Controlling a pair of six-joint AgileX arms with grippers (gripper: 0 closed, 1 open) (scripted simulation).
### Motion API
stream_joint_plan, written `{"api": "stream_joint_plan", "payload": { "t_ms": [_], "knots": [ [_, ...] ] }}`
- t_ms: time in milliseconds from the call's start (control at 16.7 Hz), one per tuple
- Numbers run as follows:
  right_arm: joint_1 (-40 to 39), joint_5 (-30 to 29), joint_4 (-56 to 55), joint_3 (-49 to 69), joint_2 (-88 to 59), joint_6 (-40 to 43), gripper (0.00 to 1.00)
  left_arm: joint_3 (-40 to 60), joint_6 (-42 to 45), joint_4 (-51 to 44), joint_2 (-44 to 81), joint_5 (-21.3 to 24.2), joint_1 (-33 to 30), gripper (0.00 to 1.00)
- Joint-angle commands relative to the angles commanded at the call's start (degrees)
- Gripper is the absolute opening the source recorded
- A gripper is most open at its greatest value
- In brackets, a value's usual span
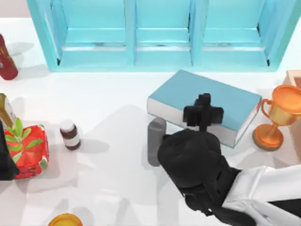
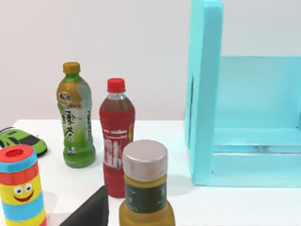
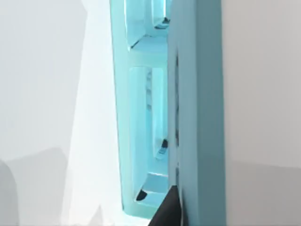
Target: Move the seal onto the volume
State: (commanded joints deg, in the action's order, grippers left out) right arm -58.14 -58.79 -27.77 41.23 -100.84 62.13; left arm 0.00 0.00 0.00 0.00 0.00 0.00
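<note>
The volume (image 1: 221,96), a thick teal-blue book with white page edges, lies flat at the table's middle right, in front of the shelf unit. My right gripper (image 1: 203,114) hangs over the book's front half and points down, its black wrist and arm reaching in from the lower right. The seal is the grey upright piece by the book's front left corner. One dark fingertip (image 3: 167,213) shows in the right wrist view. My left arm (image 1: 4,157) is parked at the table's left edge, and a dark fingertip (image 2: 91,212) of it appears in the left wrist view.
A light-blue shelf unit (image 1: 160,35) spans the back. The grey seal (image 1: 156,140) stands by the book's front left corner, a gold trophy (image 1: 277,115) to its right. On the left are a brown bottle (image 1: 70,134), a red box (image 1: 26,150) and a dark red bottle (image 1: 5,59).
</note>
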Motion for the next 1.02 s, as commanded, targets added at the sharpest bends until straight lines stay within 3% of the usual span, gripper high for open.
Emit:
{"api": "stream_joint_plan", "payload": {
  "t_ms": [420,1020],
  "knots": [
    [-7.7,-0.7,0.1,0.7,0.4,-4.0,0.00,0.0,0.0,0.0,0.0,0.0,0.0,1.00],
    [0.3,-1.1,0.7,-0.1,0.5,0.1,0.00,0.0,0.0,0.0,0.0,0.0,0.0,1.00]
  ]
}}
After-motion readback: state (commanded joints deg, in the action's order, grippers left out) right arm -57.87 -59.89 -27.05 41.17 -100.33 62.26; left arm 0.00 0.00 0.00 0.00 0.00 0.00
